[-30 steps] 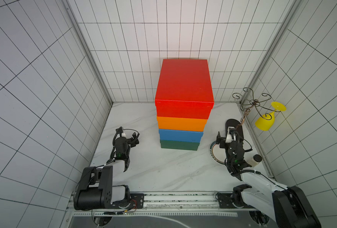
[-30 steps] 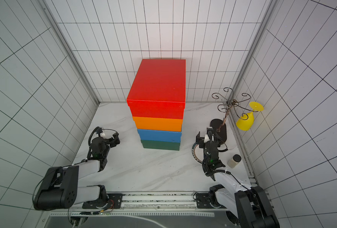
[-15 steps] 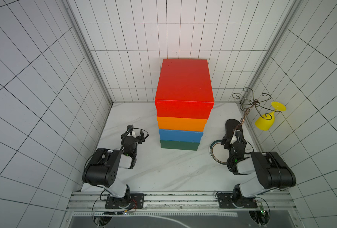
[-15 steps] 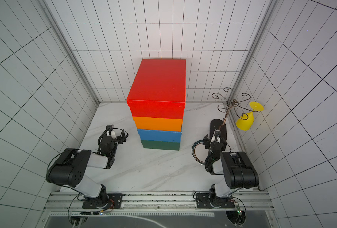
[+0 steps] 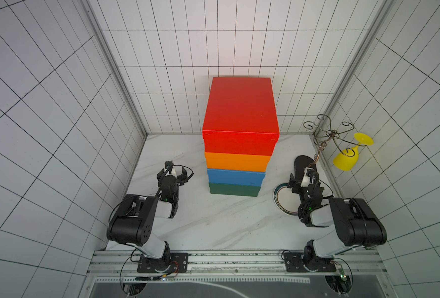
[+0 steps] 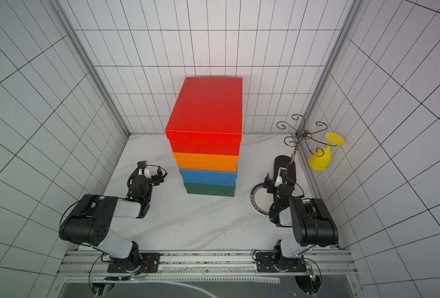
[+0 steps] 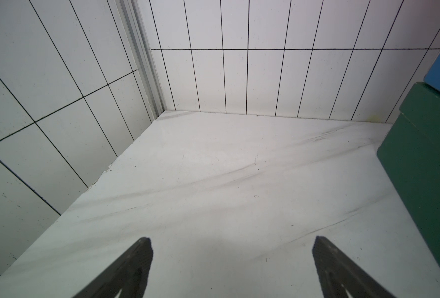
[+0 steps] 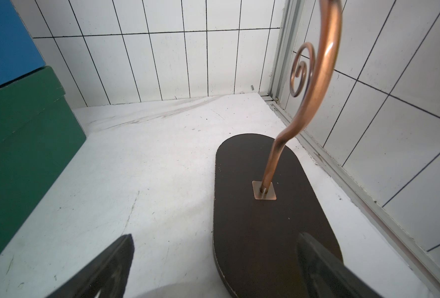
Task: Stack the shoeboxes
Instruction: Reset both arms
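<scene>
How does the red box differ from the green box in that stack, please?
The red box tops the stack; the green box is at the bottom, resting on the table. The red box's lid is fully exposed; the green box's lid is covered by the blue box. Both are plain, single-coloured lidded boxes.

Plate [image 5: 276, 200]: round, white, dark patterned rim; laid flat on the tabletop beside the stand's base; only partly seen.
Stand [image 5: 328, 133]: scrolled copper-coloured wire, fixed upright on a dark oval base [image 8: 265, 219] near the right wall.
Wine glass [image 5: 346, 160]: yellow, hung upside down from one hook.
Tabletop [image 5: 213, 219]: white, grey-veined marble pattern.
Walls [image 5: 175, 38]: white tiles, dark joints.
</scene>
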`<state>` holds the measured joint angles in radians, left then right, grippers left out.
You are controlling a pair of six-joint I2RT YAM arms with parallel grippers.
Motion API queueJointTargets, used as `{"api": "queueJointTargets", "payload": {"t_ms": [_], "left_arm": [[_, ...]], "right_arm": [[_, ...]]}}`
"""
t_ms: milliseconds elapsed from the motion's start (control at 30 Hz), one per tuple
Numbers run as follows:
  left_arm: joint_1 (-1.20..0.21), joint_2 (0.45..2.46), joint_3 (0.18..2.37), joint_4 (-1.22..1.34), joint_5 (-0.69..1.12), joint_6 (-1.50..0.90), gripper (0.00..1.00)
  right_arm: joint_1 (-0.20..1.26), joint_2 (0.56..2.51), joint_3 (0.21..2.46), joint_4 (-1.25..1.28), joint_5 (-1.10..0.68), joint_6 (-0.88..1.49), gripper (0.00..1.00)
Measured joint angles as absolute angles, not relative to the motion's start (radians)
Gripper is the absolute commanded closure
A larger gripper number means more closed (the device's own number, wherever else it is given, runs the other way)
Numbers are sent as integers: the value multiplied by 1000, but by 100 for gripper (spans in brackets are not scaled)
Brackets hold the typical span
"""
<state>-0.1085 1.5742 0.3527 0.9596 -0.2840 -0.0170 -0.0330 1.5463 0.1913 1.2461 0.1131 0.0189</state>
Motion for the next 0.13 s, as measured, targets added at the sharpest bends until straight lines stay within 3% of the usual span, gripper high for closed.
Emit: {"api": "queueJointTargets", "payload": {"t_ms": [133], "left_arm": [[-109, 1574, 358, 945, -276, -13, 2]], "right_arm": [[-33, 1546, 191, 1246, 112, 19, 1]]}}
